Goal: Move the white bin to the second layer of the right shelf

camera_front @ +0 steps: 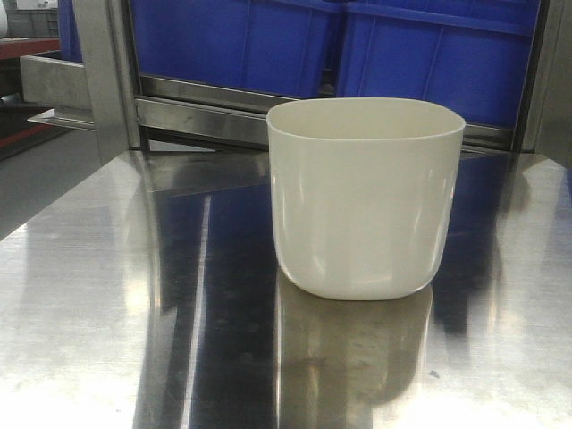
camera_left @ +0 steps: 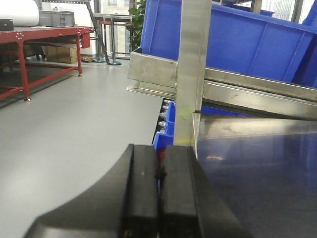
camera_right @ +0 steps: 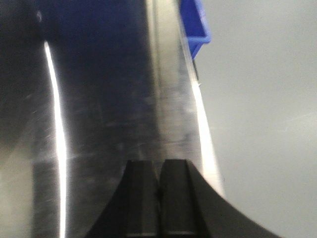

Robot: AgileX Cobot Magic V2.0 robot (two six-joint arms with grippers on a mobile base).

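Spreading across the whole near view was the mirror-shiny steel table [camera_front: 80, 313], catching blue reflections and bright streaks of light. Behind it, at the far edge, stood the rack: large blue crates [camera_front: 438, 63] sat side by side on a tilted steel tier, its flat front rail [camera_front: 206, 118] running just below them. A steel upright post [camera_left: 190, 64] rose at the rack's corner, and in the left wrist view the grey floor [camera_left: 74, 129] stretched away to the left toward a red workbench [camera_left: 44, 32] in the far background.

And there was the white bin [camera_front: 362, 206], upright on the table, right of centre, open mouth up, its own reflection pooled beneath it. It stood near the rack's front rail but apart from it, and nothing was touching it.

Over to the arms: the left gripper [camera_left: 159, 153] had its two black fingers pressed flat together, nothing between them, hanging by the table's left edge near the post. The right gripper [camera_right: 159, 171] looked the same, fingers closed against each other and empty, low over the table near its right edge, with a blue crate corner [camera_right: 195, 25] showing beyond. That view was blurred.
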